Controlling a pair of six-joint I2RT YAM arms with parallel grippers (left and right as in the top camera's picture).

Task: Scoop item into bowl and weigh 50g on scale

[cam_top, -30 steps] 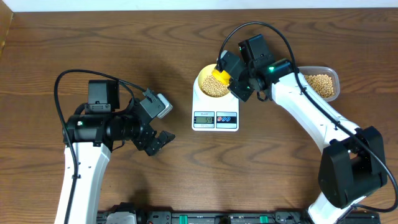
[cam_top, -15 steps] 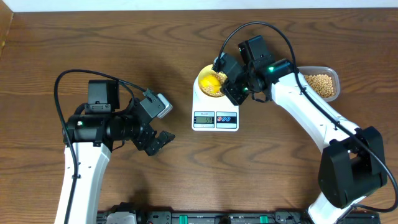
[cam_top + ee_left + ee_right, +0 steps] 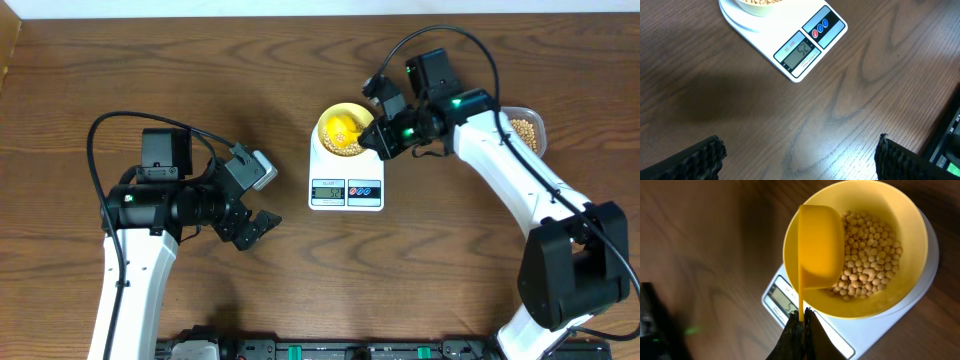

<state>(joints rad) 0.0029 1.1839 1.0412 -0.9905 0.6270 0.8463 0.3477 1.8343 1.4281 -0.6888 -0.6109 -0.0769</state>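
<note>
Overhead, arms: two, one on each side of the wooden table [image 3: 200,70].
Overhead, scale [image 3: 345,188]: one, white, mid-table; one pale yellow bowl [image 3: 326,120] on its platform, soybeans [image 3: 351,148] inside.
Overhead, right gripper [image 3: 378,136]: pinched tight on the handle of one yellow scoop [image 3: 340,130], held over the bowl.
Overhead, tub [image 3: 530,130]: one, clear, more beans inside, partly behind the right arm.
Overhead, left gripper [image 3: 255,226]: spread wide, holding nothing, well left of the scale.
Left wrist: two dark fingertips [image 3: 702,160] far apart, bare wood between; one lit display [image 3: 801,52] on the scale above.
Right wrist: scoop tilted over the bowl's left half; dozens of beans beside it.
</note>
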